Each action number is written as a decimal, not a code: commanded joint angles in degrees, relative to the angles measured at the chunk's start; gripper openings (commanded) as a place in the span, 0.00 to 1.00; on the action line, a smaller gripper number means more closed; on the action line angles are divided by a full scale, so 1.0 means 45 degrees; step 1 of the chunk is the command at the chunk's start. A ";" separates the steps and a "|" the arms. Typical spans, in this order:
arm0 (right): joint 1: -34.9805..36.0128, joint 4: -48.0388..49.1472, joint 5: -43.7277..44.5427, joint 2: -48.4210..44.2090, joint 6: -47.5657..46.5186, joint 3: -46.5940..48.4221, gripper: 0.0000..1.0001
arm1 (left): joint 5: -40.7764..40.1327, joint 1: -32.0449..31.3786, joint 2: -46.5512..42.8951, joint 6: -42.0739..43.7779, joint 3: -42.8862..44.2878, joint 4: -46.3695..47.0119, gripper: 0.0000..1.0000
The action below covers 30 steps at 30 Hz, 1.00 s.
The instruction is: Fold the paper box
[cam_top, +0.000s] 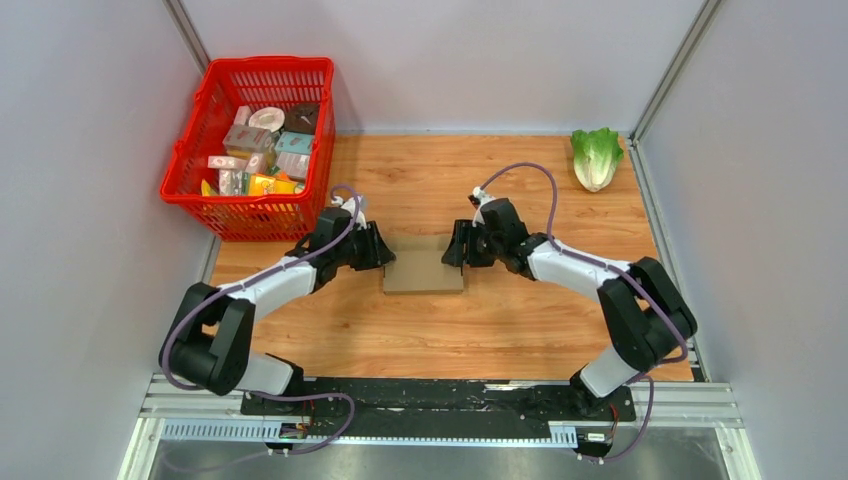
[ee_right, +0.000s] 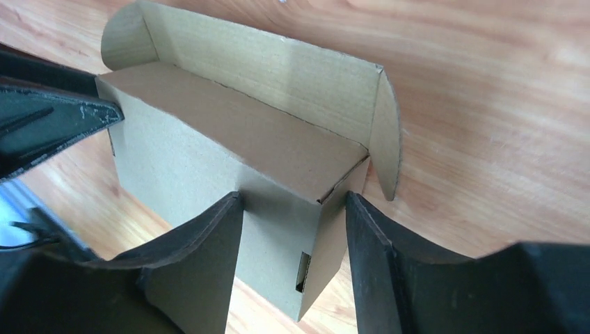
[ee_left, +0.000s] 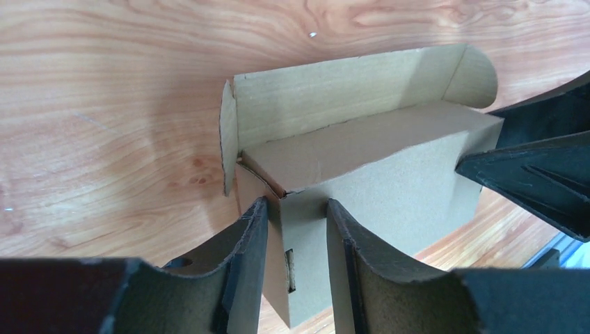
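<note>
The paper box [cam_top: 425, 265] is plain brown cardboard, a small closed-looking box in the middle of the table. Its lid flap with rounded ear tabs lies open behind it [ee_left: 334, 90]. My left gripper [cam_top: 383, 250] is at the box's left end. In the left wrist view its fingers [ee_left: 296, 205] are apart and straddle the box's [ee_left: 376, 174] near corner, touching the cardboard. My right gripper [cam_top: 452, 247] is at the right end. Its fingers [ee_right: 294, 198] are wider apart, around the other corner of the box [ee_right: 209, 139].
A red basket [cam_top: 270, 62] with several small printed packages stands at the back left, close behind my left arm. A green lettuce [cam_top: 597, 157] lies at the back right. Grey walls close in both sides.
</note>
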 commanded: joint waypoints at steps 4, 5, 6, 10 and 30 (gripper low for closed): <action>0.2750 0.5620 0.4218 -0.2480 -0.4673 -0.1956 0.59 | 0.0412 -0.0234 -0.2366 0.1313 -0.1533 0.4480 0.41; 0.3045 0.6206 0.4806 -0.2559 -0.5025 -0.2287 0.59 | 0.0354 -0.0292 -0.2561 0.1392 -0.1708 0.4831 0.40; 0.3241 0.7449 0.5141 -0.2501 -0.5667 -0.2542 0.59 | 0.0064 -0.0331 -0.2640 0.1528 -0.2154 0.5646 0.40; 0.4915 0.9428 0.7457 -0.2053 -0.7615 -0.3379 0.58 | -0.0854 -0.0877 -0.2738 0.2230 -0.3172 0.7349 0.39; 0.8223 1.4259 1.2723 0.0429 -0.9757 -0.5200 0.73 | -0.4020 -0.2617 -0.3987 0.2741 -0.7178 1.1343 0.43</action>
